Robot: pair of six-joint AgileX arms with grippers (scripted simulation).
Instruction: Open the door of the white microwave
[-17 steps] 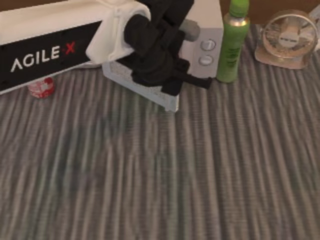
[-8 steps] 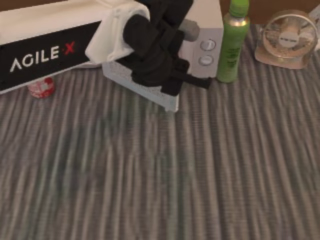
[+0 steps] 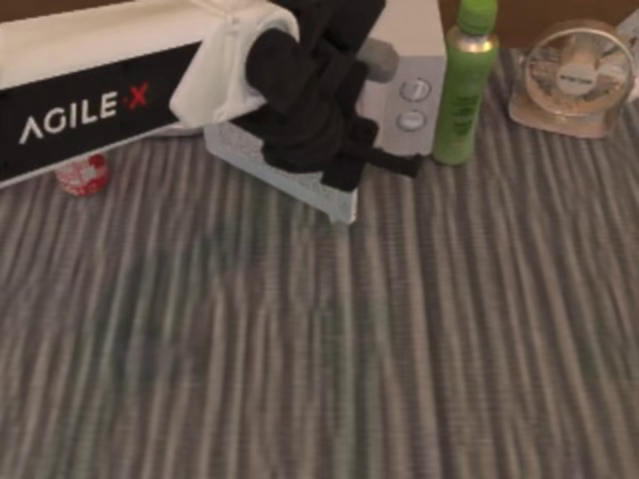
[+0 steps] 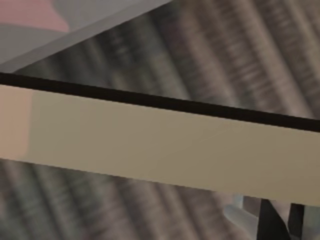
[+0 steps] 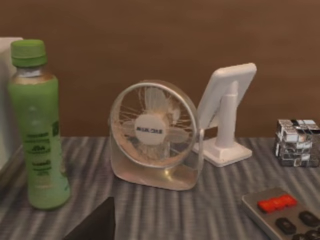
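Far left of the table, at the back: small red-and-white can [image 3: 82, 175], standing just beside the left arm's white link, clear of the work. Left arm [image 3: 100, 95]: long white link lettered AGILEX, reaching across the back of the table toward the white microwave [image 3: 414, 45]. Left gripper [image 3: 384, 160]: dark, low in front of the microwave, close against the free edge of the door [image 3: 250, 155]; fingers masked by the wrist body from above, and the left wrist view shows only a pale band with a dark rim crossing the frame over the striped cloth — whether it grips the door or merely hooks it, cannot tell. Door: swung outward on its left-hand hinge, standing at a slant to the microwave's front, free corner well out over the striped tablecloth [image 3: 319, 349]. Microwave: back centre of the table, two round knobs [image 3: 412, 105] on the right of its front. Progress, as a judgement: opening well begun, the door clearly ajar but not fully swung back — a further arc of pull remains, then letting go. Right of the microwave: green bottle [image 5: 40, 135], just beside its wall; small desk fan [image 5: 155, 135]; white phone stand [image 5: 227, 120]; mirrored cube [image 5: 295, 142]; remote with red button [image 5: 285, 212]. Right gripper: a dark fingertip seen at the bottom left of its wrist view, arm parked off the right of the table.
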